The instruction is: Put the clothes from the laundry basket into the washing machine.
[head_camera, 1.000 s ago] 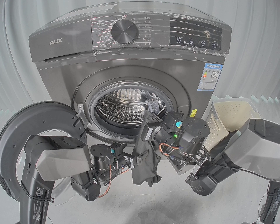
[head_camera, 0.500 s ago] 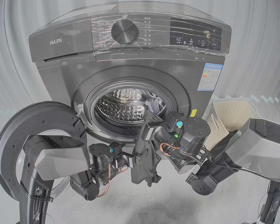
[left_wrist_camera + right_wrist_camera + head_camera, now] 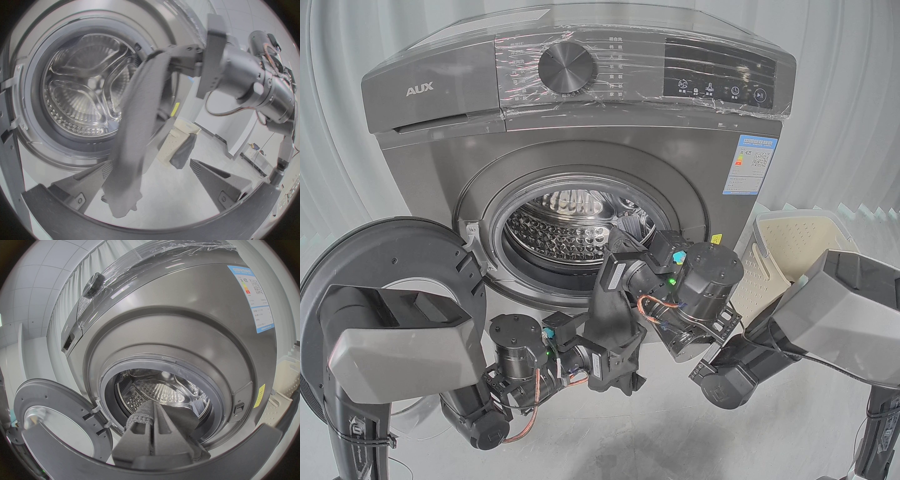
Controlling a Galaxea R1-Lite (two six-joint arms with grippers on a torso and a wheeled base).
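Head view: right gripper [image 3: 616, 241] clenched on dark garment [image 3: 612, 315] at open washing machine [image 3: 425, 169] mouth; cloth tail hangs outside. Laundry basket [image 3: 800, 244] beside machine, on robot's right.
Left wrist view: left gripper [image 3: 150, 162] released, fingers [image 3: 218, 182] spread either side of tail, probably to gather it.
Right wrist view: pinched fold aimed at drum [image 3: 162, 393].

Dk garment [image 3: 612, 312] hangs at open washer [image 3: 581, 144] mouth; basket [image 3: 800, 240] R.

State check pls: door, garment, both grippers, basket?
washing machine door: swung open.
right gripper: shut on dark garment.
left gripper: open, at the garment's lower end.
dark garment: hanging at drum mouth, not yet inside.
laundry basket: dark cloth draped over its side.
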